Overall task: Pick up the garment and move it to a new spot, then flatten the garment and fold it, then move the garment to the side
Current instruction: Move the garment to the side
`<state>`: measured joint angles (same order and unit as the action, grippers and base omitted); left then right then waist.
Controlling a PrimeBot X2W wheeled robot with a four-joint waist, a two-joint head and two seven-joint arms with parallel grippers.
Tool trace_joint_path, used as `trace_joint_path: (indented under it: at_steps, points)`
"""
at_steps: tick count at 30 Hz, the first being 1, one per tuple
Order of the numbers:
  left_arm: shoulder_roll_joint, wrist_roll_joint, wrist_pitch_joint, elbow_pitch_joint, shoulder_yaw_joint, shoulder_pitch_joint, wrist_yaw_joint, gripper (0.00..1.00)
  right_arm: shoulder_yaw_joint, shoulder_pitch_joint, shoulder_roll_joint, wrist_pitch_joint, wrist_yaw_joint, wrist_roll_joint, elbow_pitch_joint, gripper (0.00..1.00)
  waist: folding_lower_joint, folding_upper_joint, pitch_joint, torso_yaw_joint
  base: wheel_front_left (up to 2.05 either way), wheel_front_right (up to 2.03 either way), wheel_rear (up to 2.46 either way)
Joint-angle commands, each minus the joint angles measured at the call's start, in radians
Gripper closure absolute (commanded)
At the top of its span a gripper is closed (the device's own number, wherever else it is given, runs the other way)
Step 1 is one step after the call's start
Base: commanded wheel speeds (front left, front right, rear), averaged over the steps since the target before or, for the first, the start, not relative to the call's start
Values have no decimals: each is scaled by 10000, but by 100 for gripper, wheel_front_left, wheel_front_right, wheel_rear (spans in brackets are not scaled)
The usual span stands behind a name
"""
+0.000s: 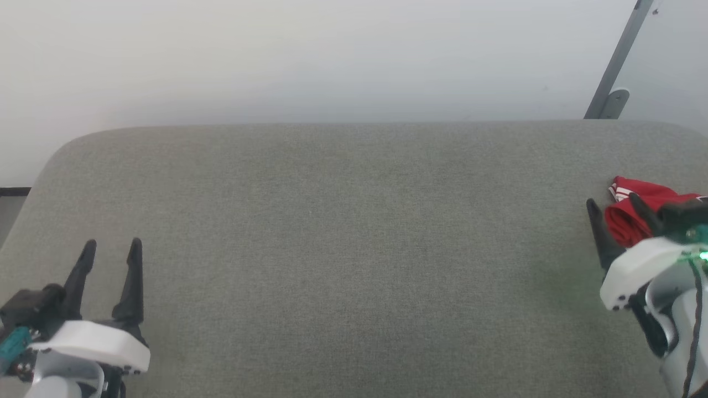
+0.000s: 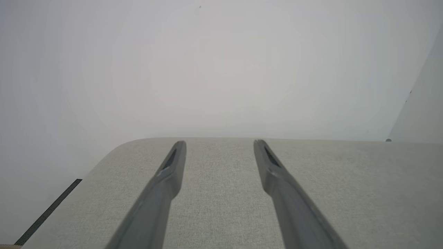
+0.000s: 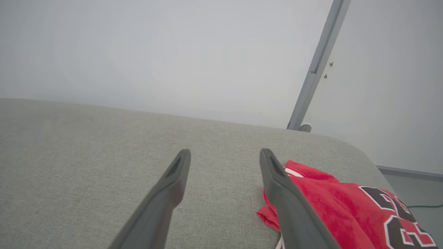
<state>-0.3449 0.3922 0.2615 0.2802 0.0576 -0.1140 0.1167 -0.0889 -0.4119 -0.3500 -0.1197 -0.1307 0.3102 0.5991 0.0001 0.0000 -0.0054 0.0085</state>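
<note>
The garment [image 1: 636,213] is a red jersey with white striped trim, bunched at the right edge of the grey padded table [image 1: 354,249]. The right wrist view shows the garment [image 3: 346,207] with black numerals outlined in white. My right gripper [image 1: 614,207] stands open at the garment's left edge, one finger over the cloth and one over bare table, nothing pinched. In the right wrist view the right gripper [image 3: 225,155] has its right finger in front of the red cloth. My left gripper [image 1: 110,249] is open over the table's near left, also seen as the left gripper [image 2: 219,145].
A pale wall rises behind the table. A grey slanted metal post [image 1: 617,63] stands at the back right, seen too as the post [image 3: 316,67]. The table's corners are rounded; floor [image 3: 412,190] lies past its right end.
</note>
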Motion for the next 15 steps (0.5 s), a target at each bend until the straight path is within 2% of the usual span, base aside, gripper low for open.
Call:
trace_joint_path:
  at_steps: [1,10,15]
  points:
    - [26,27,40,-24,66,177,38,0,74,257,78,-165,-1,-95,-189,0,-1,0,-26,10,0,0,0]
    - [-58,643,40,163,-177,606,138,0,874,1636,762,-680,-1,-368,-1271,0,-1,0,-116,-90,0,0,0]
    - [-171,914,40,239,-380,710,142,0,1239,2185,1160,-581,-1,-520,-1784,0,-1,0,-113,-181,0,0,0]
